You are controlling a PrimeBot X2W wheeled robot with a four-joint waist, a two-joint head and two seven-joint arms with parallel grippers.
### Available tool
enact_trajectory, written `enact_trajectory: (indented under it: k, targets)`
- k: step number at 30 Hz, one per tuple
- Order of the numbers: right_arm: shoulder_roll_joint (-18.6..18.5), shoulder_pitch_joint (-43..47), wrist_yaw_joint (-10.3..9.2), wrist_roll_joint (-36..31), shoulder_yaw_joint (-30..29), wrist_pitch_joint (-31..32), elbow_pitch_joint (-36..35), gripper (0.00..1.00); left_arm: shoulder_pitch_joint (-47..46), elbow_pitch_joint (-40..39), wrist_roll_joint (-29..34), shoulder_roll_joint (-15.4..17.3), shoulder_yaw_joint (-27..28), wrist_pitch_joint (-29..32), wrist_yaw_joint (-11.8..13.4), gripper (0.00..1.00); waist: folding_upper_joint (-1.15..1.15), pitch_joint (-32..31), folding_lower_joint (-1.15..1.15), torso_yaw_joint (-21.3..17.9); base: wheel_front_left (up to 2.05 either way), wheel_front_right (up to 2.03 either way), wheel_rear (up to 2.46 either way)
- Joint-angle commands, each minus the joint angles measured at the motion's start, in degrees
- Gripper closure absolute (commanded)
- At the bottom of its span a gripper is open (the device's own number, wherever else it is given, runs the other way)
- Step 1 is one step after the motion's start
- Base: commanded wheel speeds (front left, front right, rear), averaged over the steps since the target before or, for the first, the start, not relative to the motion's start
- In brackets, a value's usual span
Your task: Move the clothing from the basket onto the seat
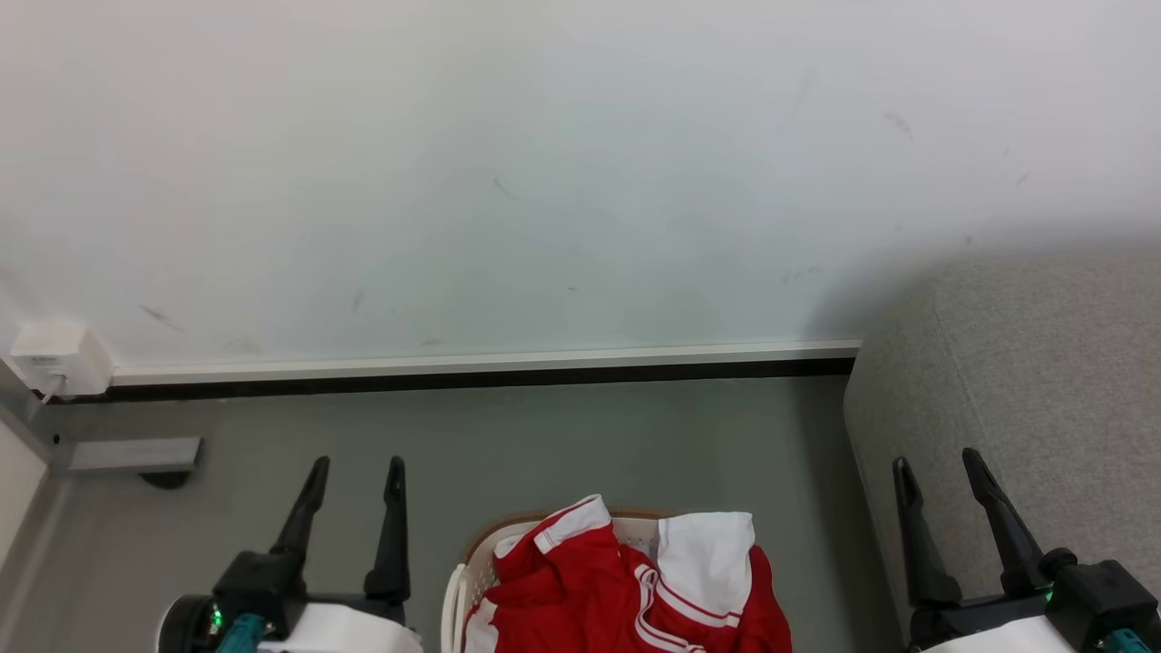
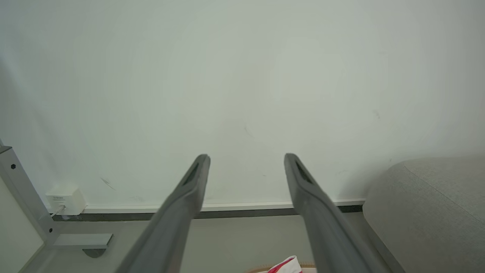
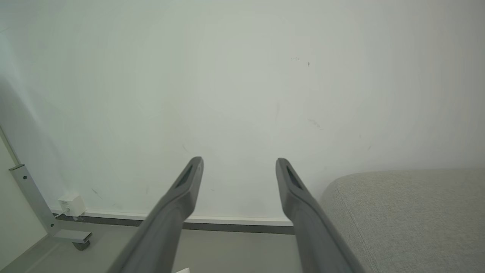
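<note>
Currently both tools sit low and near, fingers pointing toward the far wall [image 1: 544, 181].

Left tool [image 1: 357, 464]: fingers spread apart, nothing between them, above bare grey floor [image 1: 580, 435], left of the basket [image 1: 460, 580].

Right tool [image 1: 935, 458]: fingers likewise apart and empty, against the left edge of the seat [image 1: 1025, 390].

Clothing [image 1: 590, 580]: red with white panels and thin white stripes, heaped in the basket and rising above its brown far rim. Clear of both tools.

Basket stands on the floor between the two tools, its near part cut off at the bottom of the head view.

Seat: light grey, coarse weave, rounded edge, at right, reaching back to the wall.

White socket box [image 1: 54, 354] far left, at the skirting, with a grey metal foot [image 1: 136, 453] just beside it.
</note>
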Motion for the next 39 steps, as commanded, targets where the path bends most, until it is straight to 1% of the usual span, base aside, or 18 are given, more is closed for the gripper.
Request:
enact_trajectory:
  k: [1,9,23,39]
  targets:
    - [-0.02,0.22,-0.09,-1.12,0.08,-0.28,-0.36,0.0,-0.18,-0.2,1.61,0.04,0.06,-0.3,0.07,0.0,0.0,-0.01,0.0,0.02,0.0,0.0,0.0]
    - [0.19,0.1,-0.1,-3.44,0.35,-1.21,-0.72,0.0,-0.33,-0.66,4.69,-0.16,0.34,-1.12,-0.12,0.0,0.0,0.08,0.0,-0.03,0.0,0.0,0.0]
    - [0.34,-0.05,-0.1,-2.55,0.16,-1.09,-0.6,0.0,-0.53,-0.43,4.24,-0.42,1.34,-1.03,-0.97,0.0,0.0,0.12,0.0,-0.16,0.0,0.0,0.0]
    - [0.29,-0.31,-0.1,-2.42,0.23,-1.09,-0.4,0.0,0.24,-1.26,3.89,-0.56,0.73,-1.03,-0.15,0.0,0.0,0.18,0.0,-0.37,0.0,0.0,0.0]
